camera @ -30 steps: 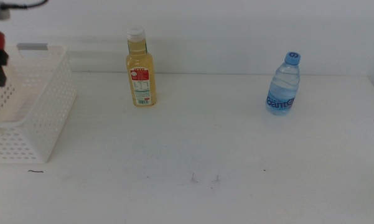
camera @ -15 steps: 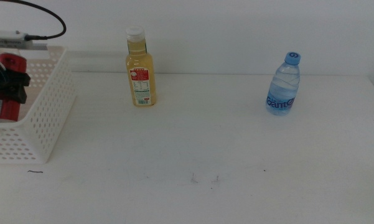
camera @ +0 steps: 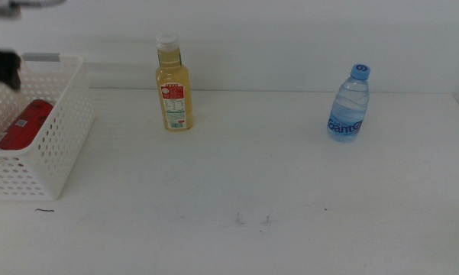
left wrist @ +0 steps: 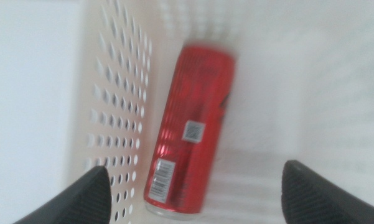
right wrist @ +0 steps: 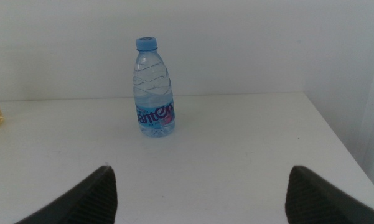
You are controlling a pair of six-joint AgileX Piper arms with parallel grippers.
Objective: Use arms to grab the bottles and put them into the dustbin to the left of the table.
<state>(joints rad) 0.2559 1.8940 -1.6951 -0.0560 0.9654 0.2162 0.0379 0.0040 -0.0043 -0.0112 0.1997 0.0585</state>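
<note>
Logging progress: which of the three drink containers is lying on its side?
The red can, lying flat inside the basket. The yellow-liquid bottle and the water bottle stand upright on the table.

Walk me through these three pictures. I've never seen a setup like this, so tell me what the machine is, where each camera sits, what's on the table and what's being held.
This is a two-armed robot at a white table, clearing drinks into a basket.

The wide picture looks down over the table. It shows a yellow bottle, a water bottle and, at the left, a white basket with a red can lying inside.

The other two pictures come from cameras on the robot's wrists; the dark shapes at the bottom are its fingers. The left gripper hangs open above the basket, looking down on the can. The right gripper waits, open, facing the water bottle.

Nothing is held right now.
</note>
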